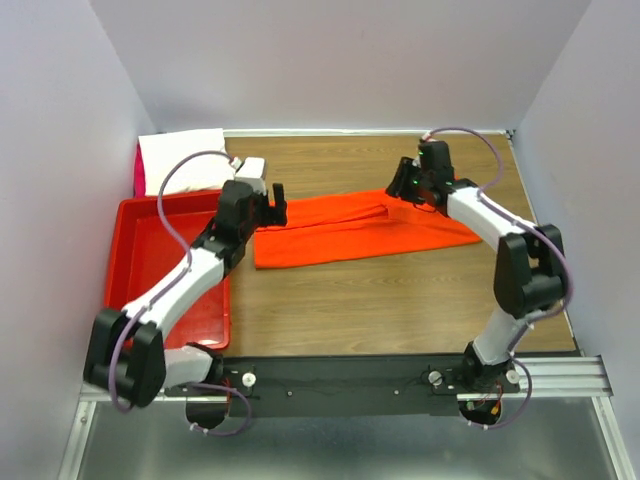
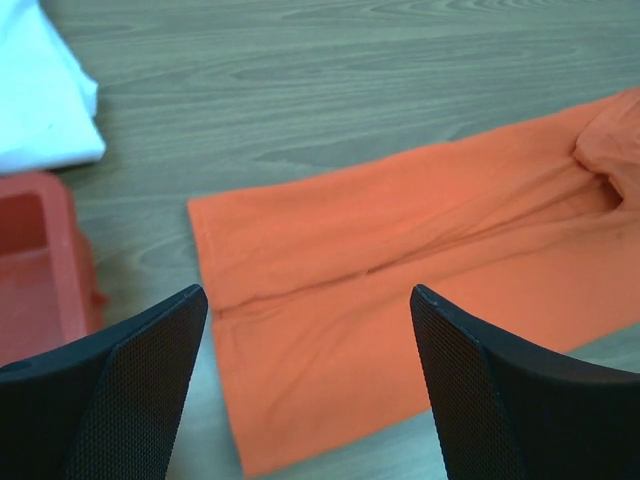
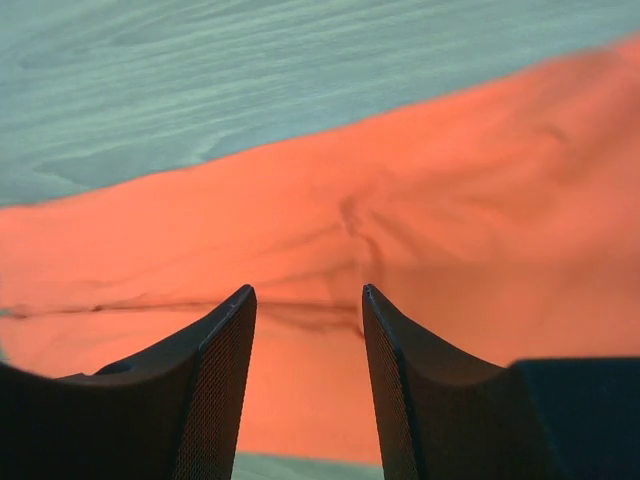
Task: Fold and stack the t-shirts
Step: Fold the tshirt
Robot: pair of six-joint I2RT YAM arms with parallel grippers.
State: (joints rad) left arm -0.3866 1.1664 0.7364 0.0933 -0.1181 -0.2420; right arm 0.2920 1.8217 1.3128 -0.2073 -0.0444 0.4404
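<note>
The bright orange-red t-shirt (image 1: pixel 340 232) lies flat on the wooden table as a long band folded lengthwise, with a crease along its middle (image 2: pixel 400 250) (image 3: pixel 450 180). My left gripper (image 1: pixel 276 205) (image 2: pixel 307 292) hovers over the shirt's left end, jaws wide open and holding nothing. Above the shirt's right part, near a small pucker in the cloth, my right gripper (image 1: pixel 399 187) (image 3: pixel 305 290) has its jaws apart with nothing between them. A folded white t-shirt (image 1: pixel 183 158) (image 2: pixel 35 90) rests at the back left. A sliver of pink t-shirt (image 1: pixel 139 172) shows beside it.
A rigid red plastic bin (image 1: pixel 150 270) (image 2: pixel 35 260) sits at the left, under the left arm. Bare wood lies in front of and behind the orange shirt. Grey walls close in the left, back and right sides.
</note>
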